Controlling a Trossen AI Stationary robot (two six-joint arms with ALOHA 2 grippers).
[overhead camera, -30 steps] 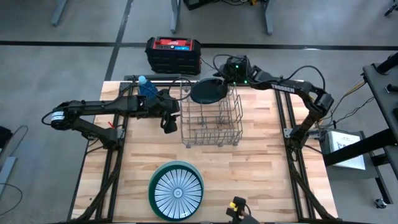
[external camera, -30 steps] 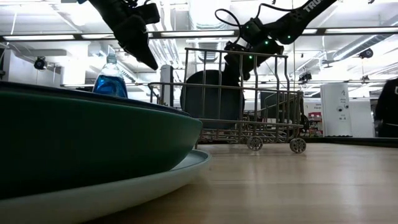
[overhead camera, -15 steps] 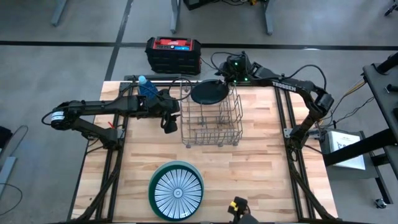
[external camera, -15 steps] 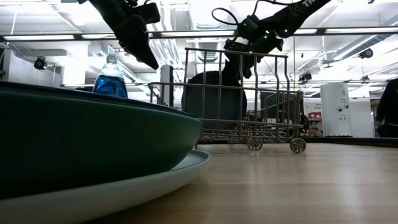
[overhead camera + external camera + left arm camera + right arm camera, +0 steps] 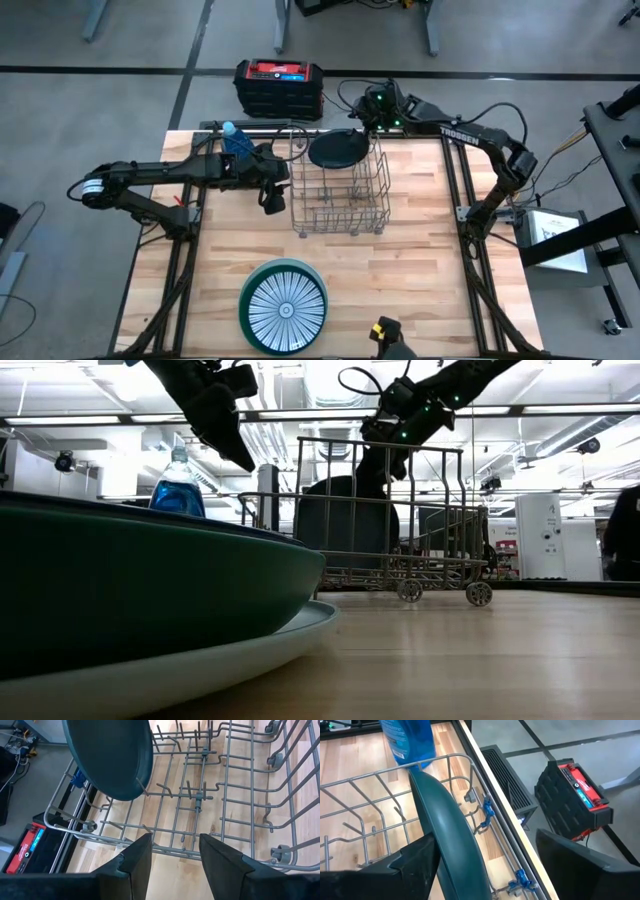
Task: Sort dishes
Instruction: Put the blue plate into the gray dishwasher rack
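A dark teal plate [image 5: 337, 150] stands on edge between the tines at the far end of the wire rack [image 5: 340, 205]. My right gripper [image 5: 360, 124] hangs open just above and beyond it. In the right wrist view the plate's rim [image 5: 445, 832] runs between the wide-spread fingers, clear of them as far as I can see. My left gripper [image 5: 270, 198] waits open in the air beside the rack's left wall, looking into the rack [image 5: 210, 800]. A white plate with dark radial stripes [image 5: 286, 308] lies on a larger green plate [image 5: 284, 264] near the table's near edge.
A blue bottle [image 5: 234, 140] stands at the rack's far left corner. A red-and-black case [image 5: 278, 87] sits on the floor beyond the table. A small yellow-and-black object [image 5: 383, 330] lies at the near edge. Bare wood shows right of the rack and around the stacked plates.
My right gripper has risen and drawn back a little toward the far edge, away from the top of the teal plate. The plate has stayed standing in the rack.
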